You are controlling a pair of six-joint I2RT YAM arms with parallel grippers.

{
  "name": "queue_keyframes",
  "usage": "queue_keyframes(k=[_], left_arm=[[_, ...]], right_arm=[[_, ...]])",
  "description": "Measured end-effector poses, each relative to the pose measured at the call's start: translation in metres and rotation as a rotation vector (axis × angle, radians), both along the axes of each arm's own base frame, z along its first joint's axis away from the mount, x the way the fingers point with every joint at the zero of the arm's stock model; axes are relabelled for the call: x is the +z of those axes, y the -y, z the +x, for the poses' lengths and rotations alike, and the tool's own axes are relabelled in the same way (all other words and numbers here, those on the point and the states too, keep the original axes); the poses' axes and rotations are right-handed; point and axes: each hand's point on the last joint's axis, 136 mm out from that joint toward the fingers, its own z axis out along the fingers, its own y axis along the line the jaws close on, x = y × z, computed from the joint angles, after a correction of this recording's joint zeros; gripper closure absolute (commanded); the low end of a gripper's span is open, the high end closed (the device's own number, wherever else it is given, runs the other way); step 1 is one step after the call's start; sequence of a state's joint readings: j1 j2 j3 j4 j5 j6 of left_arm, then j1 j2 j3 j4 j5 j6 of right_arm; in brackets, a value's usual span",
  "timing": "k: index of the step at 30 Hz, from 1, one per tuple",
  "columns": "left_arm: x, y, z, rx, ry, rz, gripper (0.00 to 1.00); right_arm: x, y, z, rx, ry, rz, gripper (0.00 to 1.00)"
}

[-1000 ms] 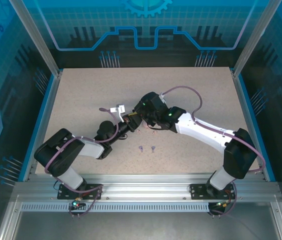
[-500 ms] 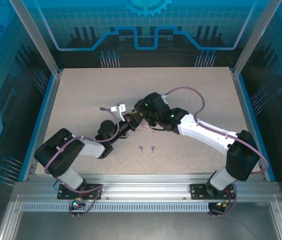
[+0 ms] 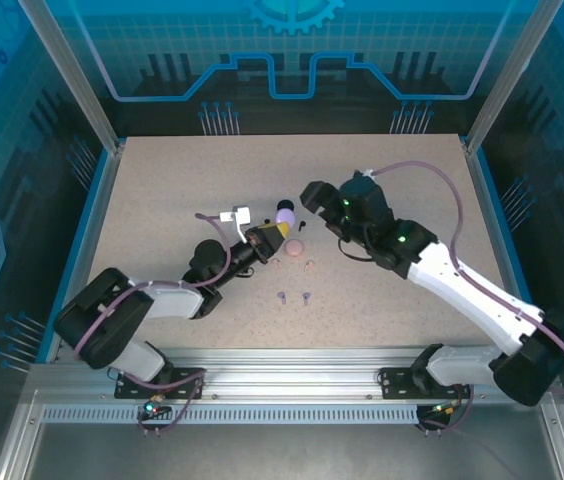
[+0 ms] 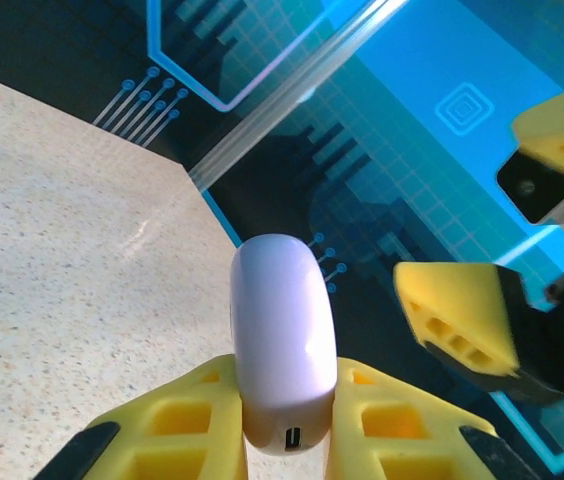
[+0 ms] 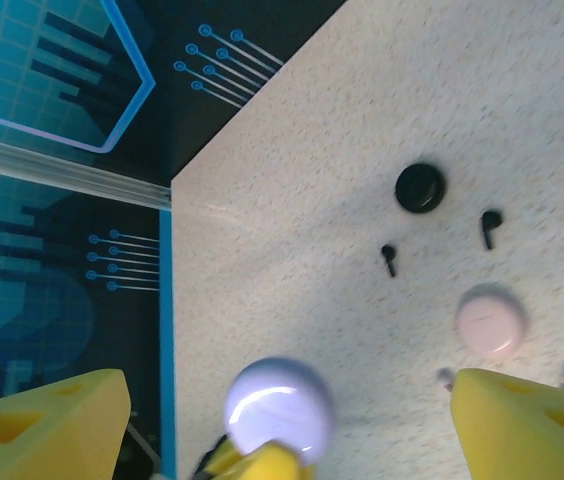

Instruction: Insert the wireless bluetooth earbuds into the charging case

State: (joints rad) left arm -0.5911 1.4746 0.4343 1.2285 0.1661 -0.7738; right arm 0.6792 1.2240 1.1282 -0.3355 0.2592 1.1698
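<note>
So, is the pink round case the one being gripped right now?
No: the left tool is shut on the lilac case, and the pink case lies free on the table.

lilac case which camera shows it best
Left wrist: the lilac case stands large, edge-on between the left fingers, its port visible. Right wrist shows its rounded face at the bottom edge; top external shows a small lilac dot.

Lilac case point(image 4: 282, 340) on edge, earbuds point(image 5: 489, 228) scattered
</note>
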Motion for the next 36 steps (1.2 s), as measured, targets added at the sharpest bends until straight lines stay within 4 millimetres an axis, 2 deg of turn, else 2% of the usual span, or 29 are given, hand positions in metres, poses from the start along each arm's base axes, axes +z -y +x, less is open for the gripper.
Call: queue_keyframes(k=[4, 8, 11, 14, 18, 24, 36], left_arm=[[0.016, -0.003, -0.016, -0.043, 0.024, 0.043, 1.00], [0.024, -0.005, -0.029, -0.073, 0.031, 0.135, 1.00], [0.035, -0.006, -0.034, -0.093, 0.056, 0.191, 1.00], [0.036, -0.007, -0.036, -0.115, 0.058, 0.232, 1.00], [0.020, -0.007, -0.039, -0.157, 0.014, 0.279, 1.00], [0.003, -0.007, -0.045, -0.224, -0.029, 0.312, 1.00], [0.004, 0.001, -0.056, -0.344, -0.043, 0.296, 1.00]], right_arm=[[-0.019, 0.032, -0.007, 0.030, 0.024, -0.091, 0.14], [-0.036, 0.047, -0.019, 0.104, 0.061, -0.167, 0.14], [-0.042, 0.049, -0.029, 0.170, 0.106, -0.203, 0.14], [-0.047, 0.044, -0.038, 0.248, 0.158, -0.219, 0.14], [-0.053, 0.033, -0.047, 0.350, 0.213, -0.221, 0.14], [-0.050, 0.009, -0.049, 0.481, 0.281, -0.190, 0.14], [-0.063, -0.030, -0.050, 0.672, 0.312, -0.139, 0.17]])
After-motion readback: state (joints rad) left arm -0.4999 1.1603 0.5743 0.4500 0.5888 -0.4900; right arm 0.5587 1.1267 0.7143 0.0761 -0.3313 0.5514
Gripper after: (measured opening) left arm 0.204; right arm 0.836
